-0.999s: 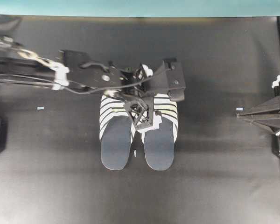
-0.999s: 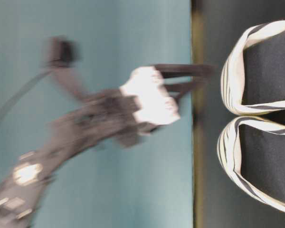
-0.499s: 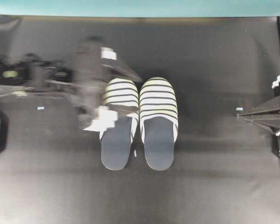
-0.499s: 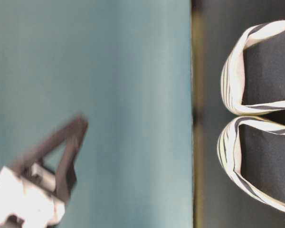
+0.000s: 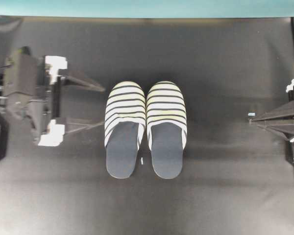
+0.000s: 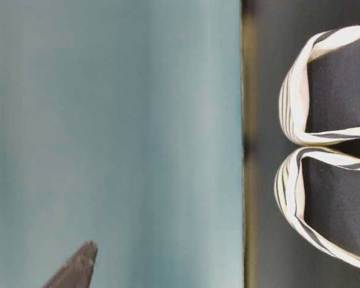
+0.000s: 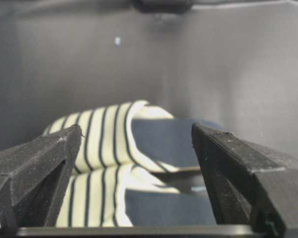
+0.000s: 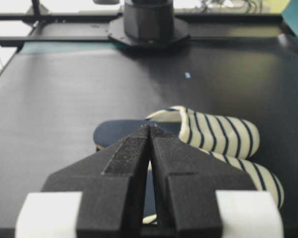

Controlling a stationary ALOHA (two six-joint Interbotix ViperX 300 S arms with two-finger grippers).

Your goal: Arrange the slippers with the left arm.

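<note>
Overhead view: the slippers (image 5: 145, 128) lie side by side at centre frame on the dark surface (image 5: 225, 186); left gripper (image 5: 95, 105) at left, fingers spread, empty; right gripper (image 5: 252, 120) at right edge, partly cut off, fingers pressed together; table-level view crops both heels.

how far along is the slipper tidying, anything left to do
Looks done: the slippers lie side by side, toes the same way, on the black table. Nothing in hand: the left gripper sits open beside them, empty; the right gripper is shut. Nothing obvious remains.
</note>
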